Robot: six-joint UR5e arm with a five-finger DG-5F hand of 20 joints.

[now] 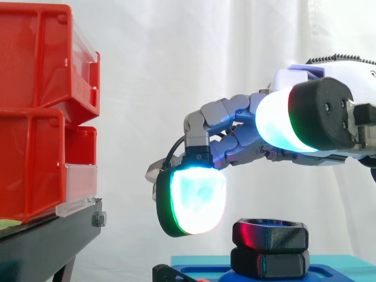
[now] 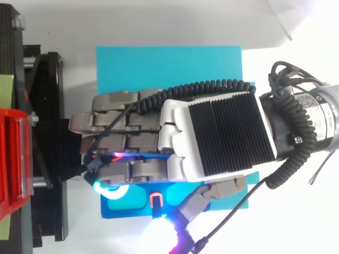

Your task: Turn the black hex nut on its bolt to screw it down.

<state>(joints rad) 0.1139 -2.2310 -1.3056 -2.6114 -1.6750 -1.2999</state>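
The black hex nut (image 1: 270, 234) sits at the top of its bolt, stacked on a second black hex piece (image 1: 269, 262) that stands on a blue base (image 1: 332, 273). My hand (image 1: 247, 138) hovers just above it, reaching in from the right. Its fingers arch downward with nothing between them. One glowing white-cyan fingertip pad (image 1: 197, 200) hangs just left of the nut, a little above its top and apart from it. The thumb pad (image 1: 282, 120) is higher up on the right. In the top view the hand (image 2: 212, 137) covers the nut.
Stacked red bins (image 1: 35, 117) on a black stand (image 1: 41, 247) rise at the left, a short way from the fingertips. The blue base (image 2: 132, 206) lies on a cyan mat (image 2: 169, 63). A white curtain hangs behind.
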